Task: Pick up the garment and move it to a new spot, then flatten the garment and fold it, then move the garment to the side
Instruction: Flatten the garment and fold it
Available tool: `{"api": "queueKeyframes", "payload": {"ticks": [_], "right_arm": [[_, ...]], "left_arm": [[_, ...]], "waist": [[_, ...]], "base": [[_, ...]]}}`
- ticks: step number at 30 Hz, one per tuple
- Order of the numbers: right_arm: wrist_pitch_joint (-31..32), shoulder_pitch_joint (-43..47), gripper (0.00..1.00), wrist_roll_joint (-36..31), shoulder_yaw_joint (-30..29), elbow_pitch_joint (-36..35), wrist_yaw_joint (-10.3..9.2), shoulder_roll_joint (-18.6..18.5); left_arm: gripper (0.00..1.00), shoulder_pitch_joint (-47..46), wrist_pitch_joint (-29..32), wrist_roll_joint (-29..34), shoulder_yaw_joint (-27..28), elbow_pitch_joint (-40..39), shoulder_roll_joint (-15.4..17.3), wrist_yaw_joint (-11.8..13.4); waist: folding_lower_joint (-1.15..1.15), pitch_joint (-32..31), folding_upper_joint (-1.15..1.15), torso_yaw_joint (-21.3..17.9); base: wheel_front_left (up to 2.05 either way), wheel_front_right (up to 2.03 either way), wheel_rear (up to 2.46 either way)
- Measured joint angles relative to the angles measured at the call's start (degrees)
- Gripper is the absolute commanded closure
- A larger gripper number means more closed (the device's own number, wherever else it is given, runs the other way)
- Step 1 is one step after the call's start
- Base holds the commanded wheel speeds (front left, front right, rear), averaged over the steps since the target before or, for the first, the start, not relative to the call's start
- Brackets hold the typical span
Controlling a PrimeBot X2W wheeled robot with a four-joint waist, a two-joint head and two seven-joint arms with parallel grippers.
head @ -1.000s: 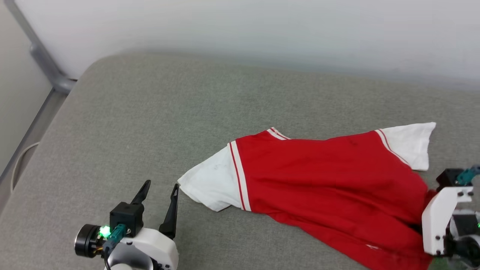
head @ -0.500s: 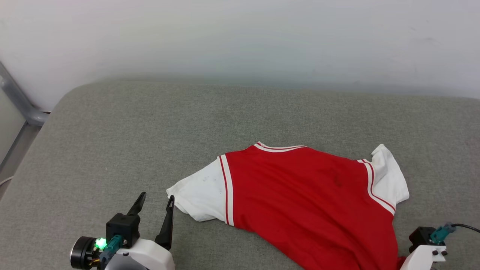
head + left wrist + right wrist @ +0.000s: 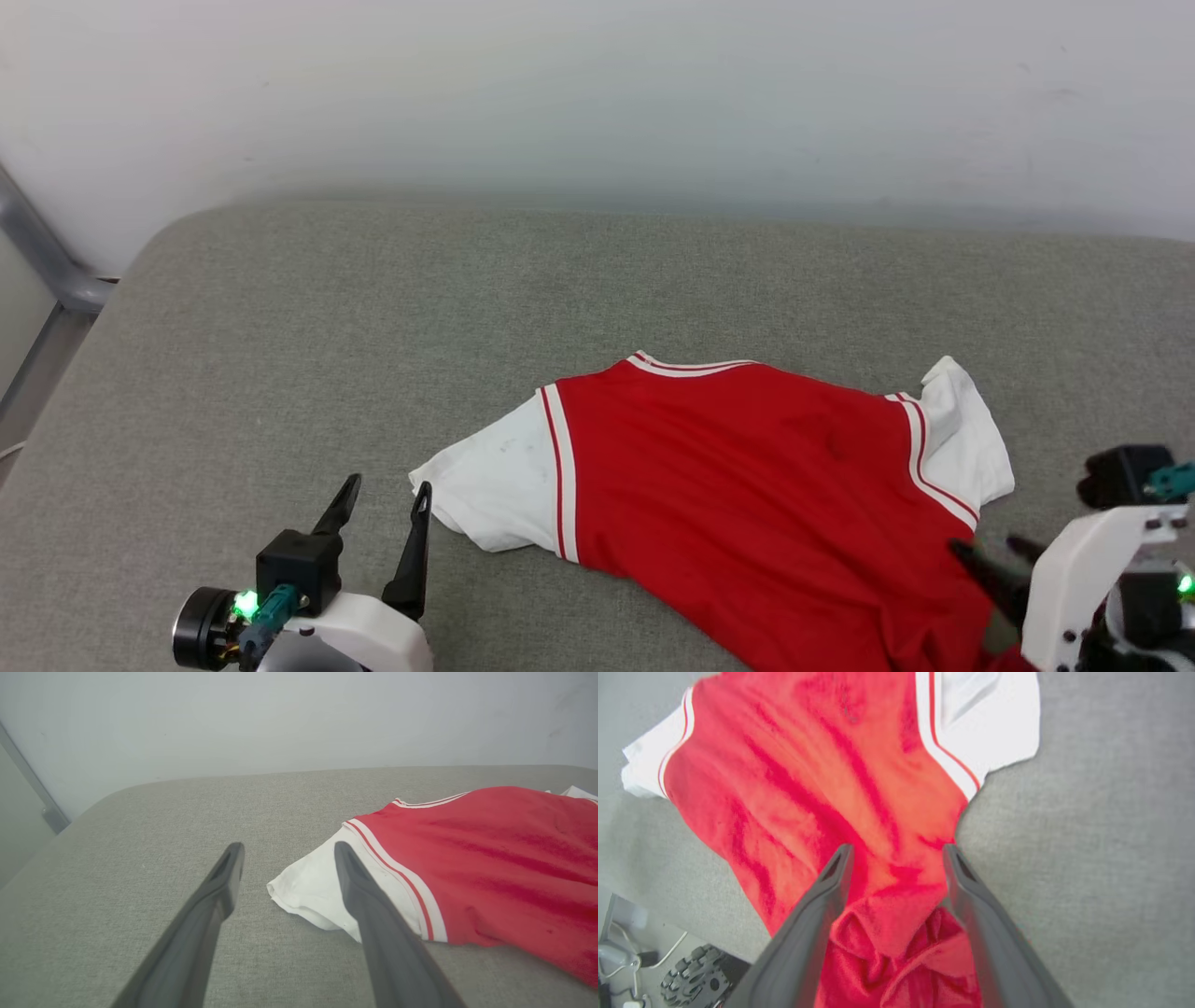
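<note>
**Left gripper** (image 3: 388, 483). Two long, dark, tapered fingers, matte and smooth, parted wide over bare cushion and grasping nothing.

**Right gripper** (image 3: 985, 546). Same slim, wedge-shaped fingers, likewise spread apart and clamped on nothing. Poised over red cloth, with a rumpled heap of it lying loose between the finger bases; contact with that cloth cannot be told.

**The garment** (image 3: 747, 485). Soft red jersey-knit shirt with white short sleeves, each edged in red-and-white striped trim.
- Spread on the cushion, marked by long shallow creases running lengthwise.
- Hem end bunched into thick folds directly beneath the right gripper.
- Body fanning out ahead of that gripper's fingertips towards the striped collar.
- One white sleeve ahead and to the right of those tips, slightly folded on itself.
- Other white sleeve just beside the left gripper's right fingertip, its blunt corner level with the tip; touching or narrowly apart, cannot tell.

**Cushion** (image 3: 373, 327). Grey, coarse-woven upholstery with a rounded corner, lying under both grippers and extending well ahead of them.

**Wall** (image 3: 597, 93). Pale, smooth and matte, beyond the cushion's far edge.

**Metal tube** (image 3: 37, 252). Grey, round-sectioned, ahead and to the left of the left gripper.

**Wheel** (image 3: 696, 975). Dark, with a lugged tread, seen in the right wrist view low and left of the right gripper's fingers, past the cushion's edge.
</note>
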Motion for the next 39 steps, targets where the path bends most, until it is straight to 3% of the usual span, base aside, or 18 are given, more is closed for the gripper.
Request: {"api": "queueKeyframes", "payload": {"ticks": [11, 17, 20, 25, 31, 39], "right_arm": [[-27.9, -4.2, 0.00, -0.8, 2.6, -2.2, 0.00, -4.8], [-36.8, -6.2, 0.00, -1.6, 3.3, -0.9, 0.00, -5.0], [-38.7, -6.8, 0.00, -2.0, 3.3, -1.0, 0.00, -5.0], [-39.4, -6.9, 0.00, -2.5, 3.3, -1.9, 0.00, -4.7], [-39.4, -7.4, 0.00, -2.6, 2.9, -2.6, 0.00, -4.0], [-39.4, -8.1, 0.00, -3.0, 3.2, -3.3, 0.00, -3.8]], "left_arm": [[0.00, -0.3, 1.2, -2.3, 0.7, -1.6, 0.2, 0.0], [0.00, -3.2, 11.5, -3.3, 0.3, -1.5, 3.2, -1.1], [0.00, -4.9, 19.4, -3.4, -0.1, -1.3, 5.9, -1.9], [0.00, -7.9, 28.9, -3.1, 0.0, -2.1, 8.9, -0.9], [0.00, -9.5, 35.1, -3.9, -0.8, -3.3, 9.6, -1.0], [0.00, -11.5, 37.5, -2.3, -2.1, -1.8, 9.9, 0.2]], "waist": [[0.00, 1.7, 0.00, -2.0], [0.01, 5.2, 0.00, -3.1], [0.01, 7.1, 0.00, -3.7], [0.01, 10.2, 0.00, -4.6], [0.01, 13.1, 0.00, -5.6], [0.01, 16.4, 0.00, -6.2]], "base": [[0.00, 0.00, 0.00], [0.00, 0.00, 0.00], [0.00, 0.00, 0.00], [0.00, 0.00, 0.00], [0.00, 0.00, 0.00], [0.00, 0.00, 0.00]]}}
